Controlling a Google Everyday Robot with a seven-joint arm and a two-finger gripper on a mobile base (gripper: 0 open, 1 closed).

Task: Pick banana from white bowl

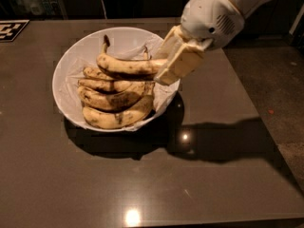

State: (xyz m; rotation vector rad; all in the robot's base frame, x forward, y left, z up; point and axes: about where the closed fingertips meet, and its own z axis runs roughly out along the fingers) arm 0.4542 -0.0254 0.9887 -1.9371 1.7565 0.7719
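The white bowl (62, 78) stands on the dark table, lined with a thin white sheet and holding several spotted bananas. The banana (127, 66), long and curved with a dark stem pointing up at its left end, lies on top of the pile. My gripper (169, 66) reaches in over the bowl's right rim and is shut on the banana's right end. The banana is drawn out to the right, above the shorter bananas (114, 103). Its right tip is hidden between the fingers.
A black-and-white marker tag (10, 30) lies at the table's far left corner. The table's right edge (256, 122) runs close to my arm, with floor beyond it. My arm's shadow falls on the table to the right of the bowl.
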